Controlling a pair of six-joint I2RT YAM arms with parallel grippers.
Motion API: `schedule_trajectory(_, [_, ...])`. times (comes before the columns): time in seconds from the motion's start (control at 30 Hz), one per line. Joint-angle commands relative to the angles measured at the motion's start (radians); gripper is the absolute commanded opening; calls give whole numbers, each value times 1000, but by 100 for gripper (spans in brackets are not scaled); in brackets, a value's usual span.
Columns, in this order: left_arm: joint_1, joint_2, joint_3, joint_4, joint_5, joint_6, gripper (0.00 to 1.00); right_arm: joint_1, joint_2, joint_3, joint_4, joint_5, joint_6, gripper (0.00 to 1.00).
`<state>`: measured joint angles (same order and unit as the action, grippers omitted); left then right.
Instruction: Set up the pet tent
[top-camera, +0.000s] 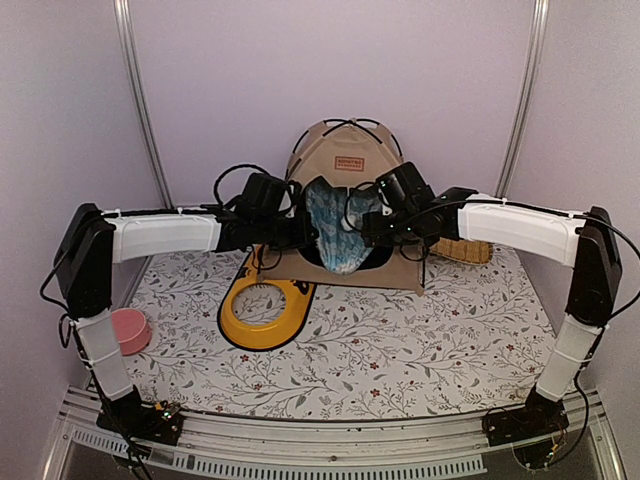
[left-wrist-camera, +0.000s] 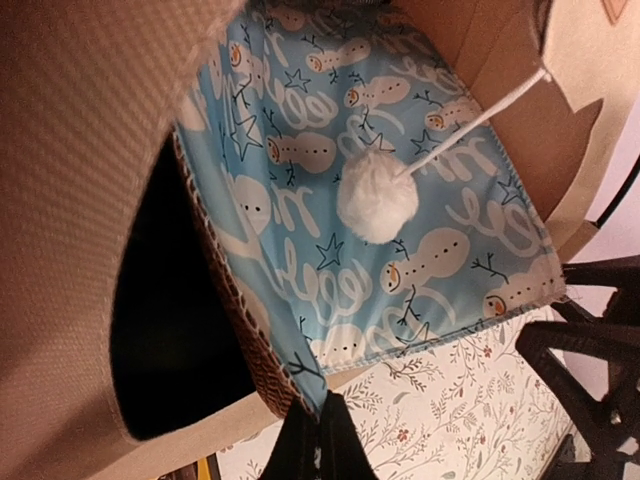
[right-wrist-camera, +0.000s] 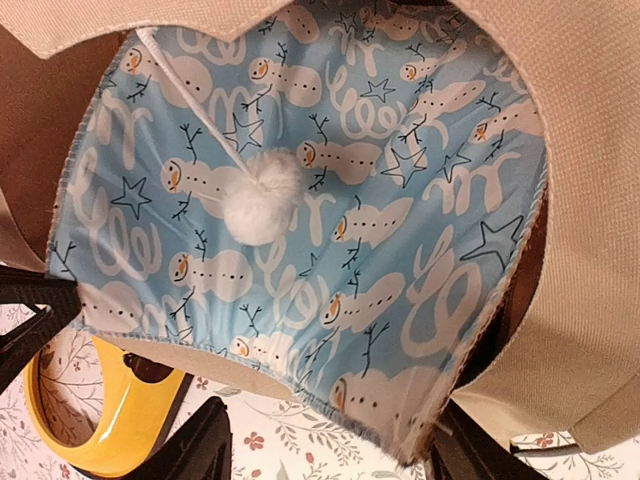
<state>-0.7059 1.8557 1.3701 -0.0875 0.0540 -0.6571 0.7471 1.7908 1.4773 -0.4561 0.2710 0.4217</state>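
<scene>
Upright, woven pet tent, fluffy pom-pom (white), snowman-print mat

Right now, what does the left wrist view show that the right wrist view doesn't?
Only left wrist: the dark inside of the pet tent, and the left hand shut on the lower edge of the blue snowman mat.
Only right wrist: a broad curve of the yellow tray; the left view gives a sliver of it at most.
Both: the mat in the tent's opening, the white pom-pom hanging in front of it, beige tent fabric, the floral table cover, and the right hand with its fingers apart, gripping nothing.
</scene>
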Motion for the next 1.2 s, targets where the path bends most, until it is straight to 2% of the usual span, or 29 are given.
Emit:
schedule_trajectory(0.0, [-1, -13, -9, 85, -66, 20, 0, 21, -50, -5, -31, 2, -6, 69])
schedule_trajectory(0.23, [-1, -72, -63, 124, -142, 13, 0, 22, -53, -17, -58, 13, -5, 69])
schedule_trajectory(0.63, [-18, -112, -90, 185, -117, -10, 0, 21, 33, -36, -21, -38, 2, 51])
schedule_trajectory(0.83, [-32, -133, -93, 201, -94, -16, 0, 4, 111, -5, -7, -69, -1, 46])
schedule_trajectory(1.0, [-19, -81, -58, 175, -81, -9, 0, -1, 113, 4, -1, -88, 3, 45])
schedule_trajectory(1.17, [14, 31, 26, 138, 19, -2, 0, -1, 83, -42, 25, -115, 10, 45])
